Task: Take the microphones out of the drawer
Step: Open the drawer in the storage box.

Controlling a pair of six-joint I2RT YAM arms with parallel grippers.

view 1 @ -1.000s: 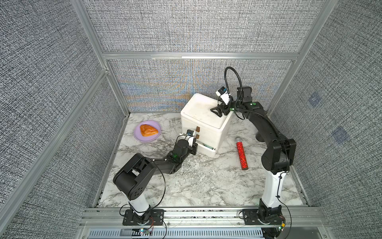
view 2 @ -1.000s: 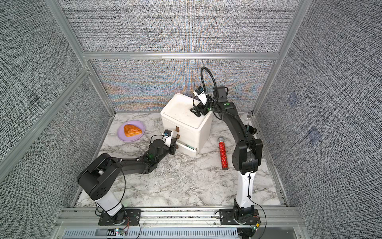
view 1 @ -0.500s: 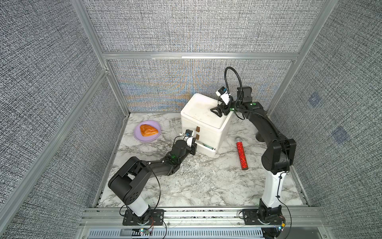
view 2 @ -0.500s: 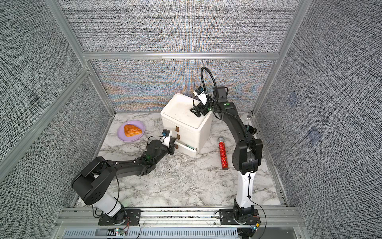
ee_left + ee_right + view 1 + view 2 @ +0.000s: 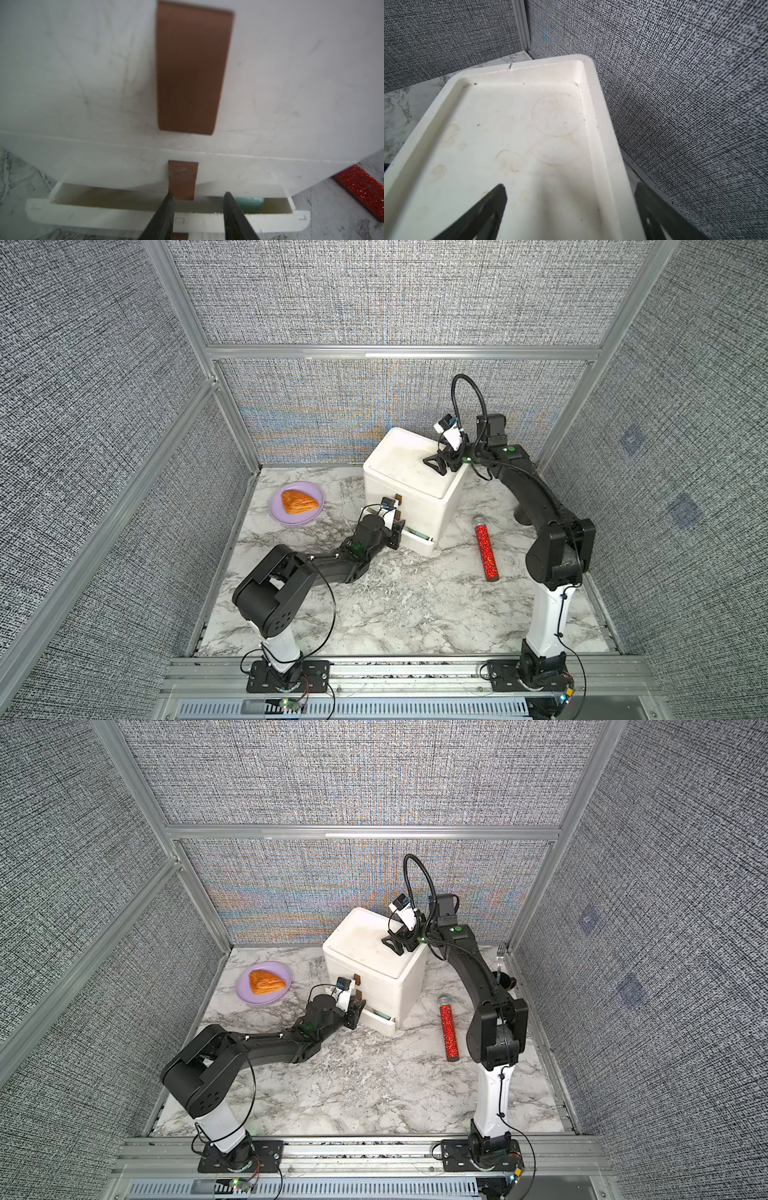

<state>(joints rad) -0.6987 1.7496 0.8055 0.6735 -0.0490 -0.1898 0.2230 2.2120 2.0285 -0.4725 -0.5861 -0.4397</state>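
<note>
Microphone [image 5: 486, 547], one, beside one ajar drawer [image 5: 417, 540]; left claw [image 5: 198, 194] slightly apart, right claw [image 5: 570, 186] wide apart.

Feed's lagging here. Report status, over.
Left hand open at drawer tab, drawer ajar. Right hand open over cabinet edge. Microphone on table beside cabinet, nothing blocking it.

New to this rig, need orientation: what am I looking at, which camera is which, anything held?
Two tabletop robot arms with two-finger grippers. Two pictures look down from one overhead stereo camera; the others come from each wrist. On the marble table: a white drawer box, bottom drawer partly open, a red glitter microphone lying beside it, and a purple plate with a pastry. The left gripper is at that drawer's brown tab, jaws apart; the right gripper hangs open over the box's top edge. Neither holds anything.
</note>
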